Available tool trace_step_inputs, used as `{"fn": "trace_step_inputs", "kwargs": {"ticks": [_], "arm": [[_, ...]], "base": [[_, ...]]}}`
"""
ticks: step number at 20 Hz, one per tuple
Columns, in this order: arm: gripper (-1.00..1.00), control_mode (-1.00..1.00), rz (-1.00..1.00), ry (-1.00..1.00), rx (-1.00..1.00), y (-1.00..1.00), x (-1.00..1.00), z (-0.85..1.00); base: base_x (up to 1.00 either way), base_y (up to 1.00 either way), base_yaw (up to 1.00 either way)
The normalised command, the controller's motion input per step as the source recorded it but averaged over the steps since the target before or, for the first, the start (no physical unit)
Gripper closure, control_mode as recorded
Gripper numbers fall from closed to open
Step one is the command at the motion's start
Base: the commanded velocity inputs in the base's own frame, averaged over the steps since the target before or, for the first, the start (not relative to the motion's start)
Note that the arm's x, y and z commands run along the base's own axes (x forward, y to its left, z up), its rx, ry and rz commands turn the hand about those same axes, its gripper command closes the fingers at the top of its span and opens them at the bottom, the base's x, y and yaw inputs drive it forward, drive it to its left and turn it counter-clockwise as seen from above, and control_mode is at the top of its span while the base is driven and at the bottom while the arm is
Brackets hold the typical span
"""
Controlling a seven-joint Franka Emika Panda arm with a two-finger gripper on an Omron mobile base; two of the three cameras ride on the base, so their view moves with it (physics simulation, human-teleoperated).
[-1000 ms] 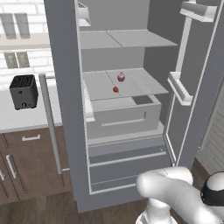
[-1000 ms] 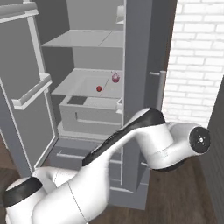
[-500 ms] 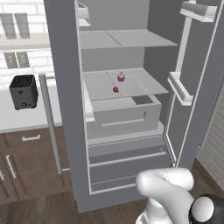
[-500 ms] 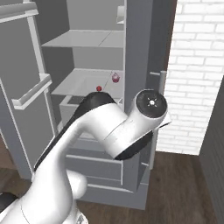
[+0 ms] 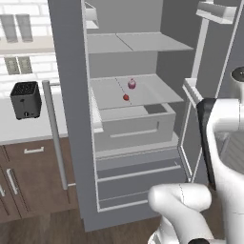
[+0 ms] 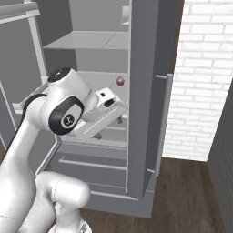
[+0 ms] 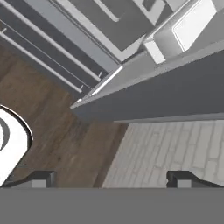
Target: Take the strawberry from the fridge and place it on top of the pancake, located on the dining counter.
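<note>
The grey fridge (image 5: 66, 95) stands with both doors swung wide. The tiny red strawberry (image 5: 126, 97) lies on its middle shelf, just in front of a slightly larger pinkish-purple round item (image 5: 132, 84). In the right base view my gripper (image 6: 108, 129) hangs in front of that shelf, outside the fridge (image 6: 145, 91), and covers the strawberry there. The purple item (image 6: 120, 81) shows just above the hand. In the hand view the fingertips (image 7: 41, 177) stand far apart with nothing between them, over wood floor and a fridge door edge (image 7: 153, 96). The pancake and the dining counter are out of view.
A black toaster (image 5: 25, 99) sits on the white worktop left of the fridge, above brown cabinets (image 5: 28, 167). The left door's long handle (image 5: 55, 133) juts forward. The right door's bins (image 5: 209, 12) stand beside my arm. A white brick wall (image 6: 200, 77) closes the right side.
My arm has swung in from the right, and the hand now hangs level with the fridge's middle shelf. The gripper stayed open. Nothing in the fridge moved.
</note>
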Motion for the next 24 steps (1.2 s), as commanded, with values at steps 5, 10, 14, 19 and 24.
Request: {"fn": "trace_step_inputs", "kwargs": {"ticks": [5,10,14,19,24], "arm": [[-1.0,-1.0,-0.11,0.31,-0.32,0.49,0.67,0.02],[-1.0,-1.0,-0.01,0.02,0.0,0.08,0.34,0.03],[-1.0,-1.0,0.0,-0.01,-0.07,0.12,0.78,0.01],[-1.0,-1.0,0.01,-0.1,-0.02,0.06,0.97,0.0],[-1.0,-1.0,0.02,-0.1,-0.01,-0.11,0.95,-0.02]], "base": [[0.0,0.0,0.0],[0.0,0.0,0.0],[0.0,0.0,0.0],[0.0,0.0,0.0],[0.0,0.0,0.0]]}}
